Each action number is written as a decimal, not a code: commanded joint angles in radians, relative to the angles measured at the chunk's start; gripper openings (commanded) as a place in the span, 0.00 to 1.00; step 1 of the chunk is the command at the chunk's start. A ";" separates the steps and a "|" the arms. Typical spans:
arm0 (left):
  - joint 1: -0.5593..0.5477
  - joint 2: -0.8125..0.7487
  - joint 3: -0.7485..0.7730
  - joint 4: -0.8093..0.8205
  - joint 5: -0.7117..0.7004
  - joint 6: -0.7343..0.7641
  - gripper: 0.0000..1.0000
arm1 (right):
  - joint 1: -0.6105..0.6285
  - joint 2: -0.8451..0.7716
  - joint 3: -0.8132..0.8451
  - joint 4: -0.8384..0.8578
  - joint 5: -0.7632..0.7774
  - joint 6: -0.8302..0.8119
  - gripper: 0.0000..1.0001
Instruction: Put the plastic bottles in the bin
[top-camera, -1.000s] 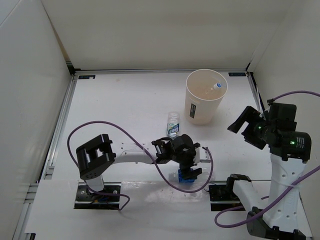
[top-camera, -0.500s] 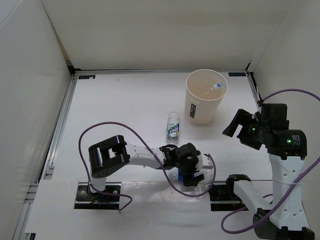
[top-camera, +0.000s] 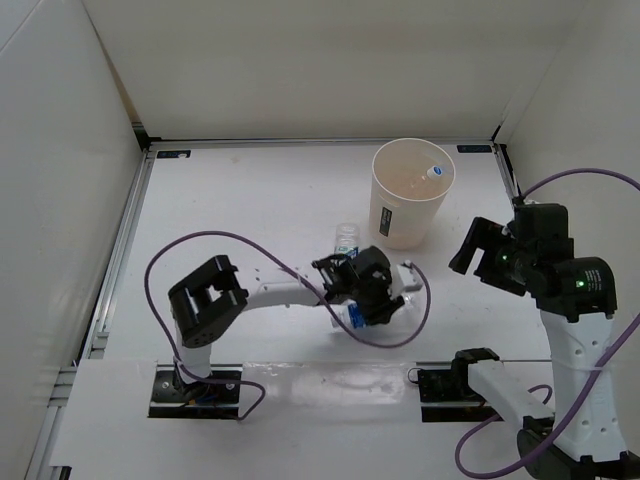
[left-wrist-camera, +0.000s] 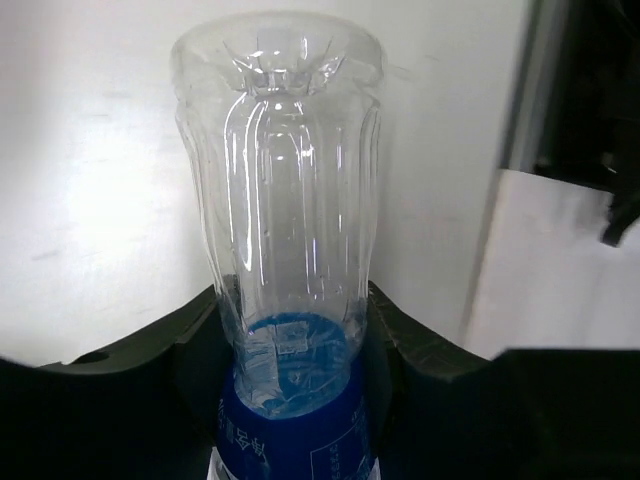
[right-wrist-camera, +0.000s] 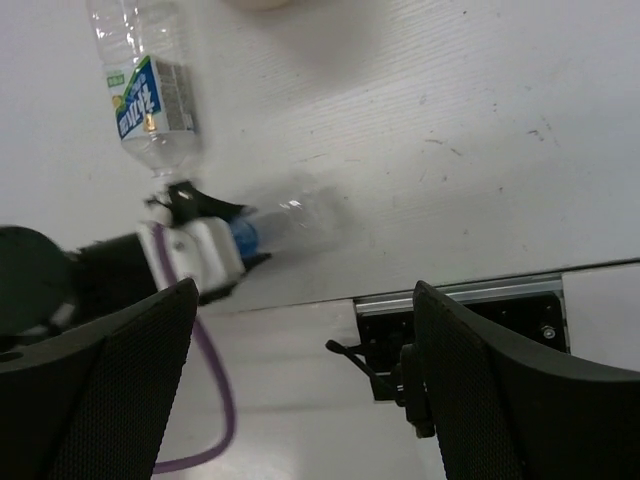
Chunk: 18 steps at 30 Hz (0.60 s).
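My left gripper (top-camera: 372, 298) is shut on a clear plastic bottle with a blue label (left-wrist-camera: 290, 200); the jaws press on both sides of the label. In the top view that bottle (top-camera: 356, 316) shows just under the gripper, mid-table. A second clear bottle with a blue-green label (top-camera: 346, 238) lies just beyond the left gripper, and the right wrist view shows this bottle (right-wrist-camera: 145, 90) too. The cream bin (top-camera: 400, 225) stands upright at the back right, with one white-capped bottle (top-camera: 432, 172) inside. My right gripper (top-camera: 482, 250) hangs open and empty right of the bin.
Purple cables (top-camera: 200, 245) loop over the table by the left arm. A metal rail and base plates (right-wrist-camera: 470, 300) run along the near edge. White walls close in the table on the left, back and right.
The left gripper closed on the blue-labelled bottle near the front edge and carried it away from the edge towards the middle. The right arm barely shifted.
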<state>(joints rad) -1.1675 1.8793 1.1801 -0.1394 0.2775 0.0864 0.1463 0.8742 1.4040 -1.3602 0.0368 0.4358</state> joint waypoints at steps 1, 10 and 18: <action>0.095 -0.160 0.146 -0.178 0.020 0.076 0.29 | 0.003 0.015 0.052 -0.033 0.090 0.015 0.90; 0.370 -0.283 0.553 -0.108 0.077 0.079 0.29 | -0.231 0.051 0.070 0.030 -0.028 0.104 0.90; 0.545 0.140 1.056 0.311 0.553 -0.517 0.37 | -0.338 0.088 0.095 0.101 -0.126 0.139 0.90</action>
<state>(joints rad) -0.6392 1.8481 2.1765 -0.0158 0.5701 -0.1467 -0.1703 0.9455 1.4509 -1.3174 -0.0422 0.5514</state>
